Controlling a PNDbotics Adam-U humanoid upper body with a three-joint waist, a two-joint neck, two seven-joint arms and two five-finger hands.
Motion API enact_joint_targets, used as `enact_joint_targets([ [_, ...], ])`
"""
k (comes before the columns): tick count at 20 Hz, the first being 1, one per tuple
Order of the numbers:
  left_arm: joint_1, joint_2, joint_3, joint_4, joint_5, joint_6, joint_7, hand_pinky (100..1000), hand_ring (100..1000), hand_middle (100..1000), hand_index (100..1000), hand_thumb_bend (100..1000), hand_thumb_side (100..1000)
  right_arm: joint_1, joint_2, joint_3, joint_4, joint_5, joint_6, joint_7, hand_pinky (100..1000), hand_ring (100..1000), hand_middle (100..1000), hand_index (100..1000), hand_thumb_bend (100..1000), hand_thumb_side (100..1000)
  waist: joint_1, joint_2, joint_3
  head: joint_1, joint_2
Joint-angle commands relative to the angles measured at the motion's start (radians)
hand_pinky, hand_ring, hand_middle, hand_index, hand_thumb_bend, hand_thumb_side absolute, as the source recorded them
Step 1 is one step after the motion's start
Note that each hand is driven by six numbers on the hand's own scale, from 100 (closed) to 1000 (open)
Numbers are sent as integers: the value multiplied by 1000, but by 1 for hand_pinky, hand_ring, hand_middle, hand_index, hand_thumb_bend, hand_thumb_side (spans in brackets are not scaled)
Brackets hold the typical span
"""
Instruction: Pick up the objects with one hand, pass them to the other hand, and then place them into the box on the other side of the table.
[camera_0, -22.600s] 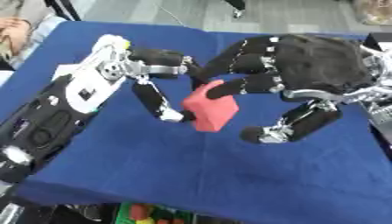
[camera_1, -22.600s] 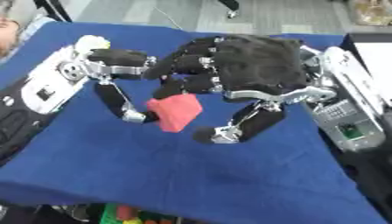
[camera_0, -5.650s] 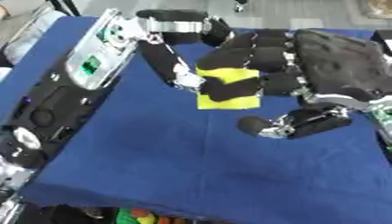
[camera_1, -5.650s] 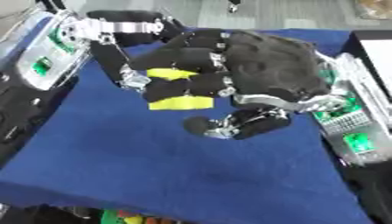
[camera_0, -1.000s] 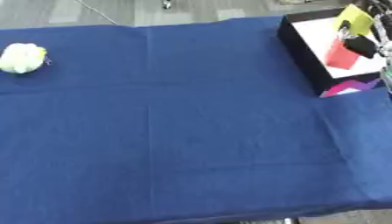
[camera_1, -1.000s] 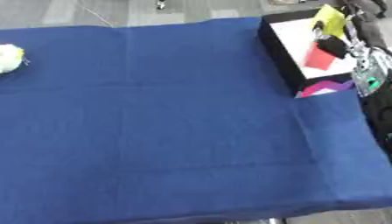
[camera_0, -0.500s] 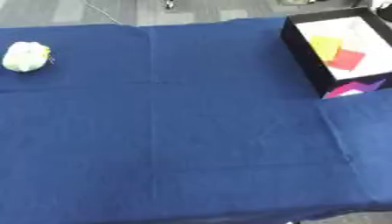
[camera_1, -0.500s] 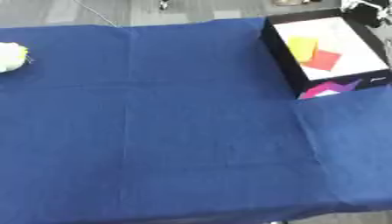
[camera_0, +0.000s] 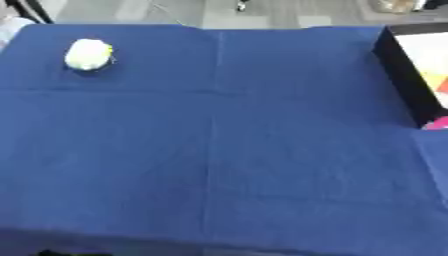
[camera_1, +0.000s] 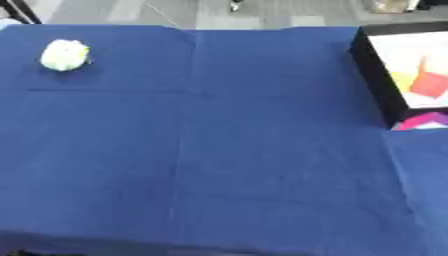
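Right eye view | box (camera_1: 378, 75) at the desk's (camera_1: 227, 150) right edge holds a yellow piece (camera_1: 402, 80) and a red piece (camera_1: 430, 84) | pale round object (camera_1: 65, 55) waits far left | neither hand in view, state unknown.

Both eyes are looking steeply down from the robot's head onto the table covered in dark blue creased cloth (camera_0: 219, 150), facing its far edge and the grey floor beyond. Both are sharing nearly the whole tabletop, with the pale green-white rounded lump (camera_0: 88, 54) lying far left. The right eye is taking in more of the black-walled box with a white floor (camera_1: 378, 75) at the right edge.
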Motion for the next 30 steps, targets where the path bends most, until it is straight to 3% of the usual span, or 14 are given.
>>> enact_joint_targets([
  [1,-78,114,-46,144,-188,-41,80,798,716,692,824,100,626,8,-8,4,-122,-59,0,34,872,880,797,1000,100,111,2,-9,-8,87,-35],
  [2,-113,131,-69,200,-253,-57,104,801,721,697,826,100,593,14,-3,8,-146,-72,-1,45,871,879,794,1000,100,110,2,-6,-14,109,-44],
  [3,-148,143,-92,254,-318,-74,126,809,736,716,836,175,524,17,1,12,-167,-82,-2,56,870,877,793,1000,100,104,2,-3,-20,130,-53],
  [7,-281,151,-179,465,-622,-152,187,833,776,764,870,358,423,13,26,28,-224,-108,-8,91,874,878,784,1000,100,122,1,20,-44,184,-88],
  [11,-392,116,-205,668,-933,-192,252,845,809,802,892,496,435,11,60,38,-262,-137,-11,118,881,882,776,1000,100,161,-2,54,-71,215,-124],
  [14,-440,94,-195,784,-1066,-194,298,851,821,817,901,594,518,9,78,44,-278,-153,-14,133,885,885,770,1000,100,192,-6,76,-92,238,-146],
  [17,-466,86,-182,862,-1142,-184,333,852,828,825,903,659,587,5,93,46,-284,-167,-15,144,888,887,766,1000,100,210,-11,97,-115,263,-164],
  [21,-477,80,-172,915,-1188,-177,355,851,826,824,901,678,609,7,99,45,-284,-174,-17,150,891,889,763,1000,100,226,-15,115,-132,288,-173],
  [28,-472,66,-158,937,-1173,-135,388,824,781,779,872,514,503,4,113,46,-275,-185,-17,154,895,890,758,1000,100,253,-24,125,-142,302,-179],
  [30,-469,59,-158,943,-1166,-124,408,822,778,778,871,498,510,1,117,48,-274,-187,-20,156,895,890,757,1000,100,257,-28,127,-146,306,-184],
])
